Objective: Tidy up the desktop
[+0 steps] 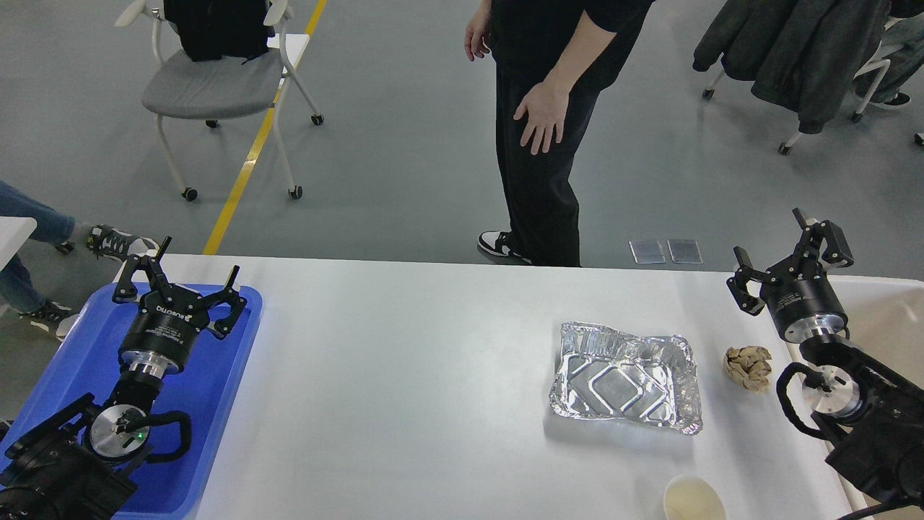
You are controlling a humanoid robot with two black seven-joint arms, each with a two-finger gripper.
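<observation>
On the white desktop [404,375], which spans nearly the whole width of the view, three loose items sit toward the right side. A crumpled foil tray [626,377] lies flat, its rim dented and bent. Just beside it, to the right, a small wad of brown paper [748,367]; the two are apart, not touching. A paper cup [694,500] stands at the near edge, upright, cut off by the bottom of the view.

Left end: a blue tray [216,404] rests on the desktop. The left gripper [189,278] hangs over the tray's far part, fingers spread wide, nothing between them.

Right end: the right gripper [785,249] is raised over the table's far right corner, fingers spread wide, empty. A cream-white bin [891,318] shows beneath and behind that arm.

Beyond the table: a person in black [541,130] stands close to the far edge, one hand hanging loose. Grey chair [209,87] at back left, with a dark bag on it. Yellow floor line [249,159] runs beside it.
</observation>
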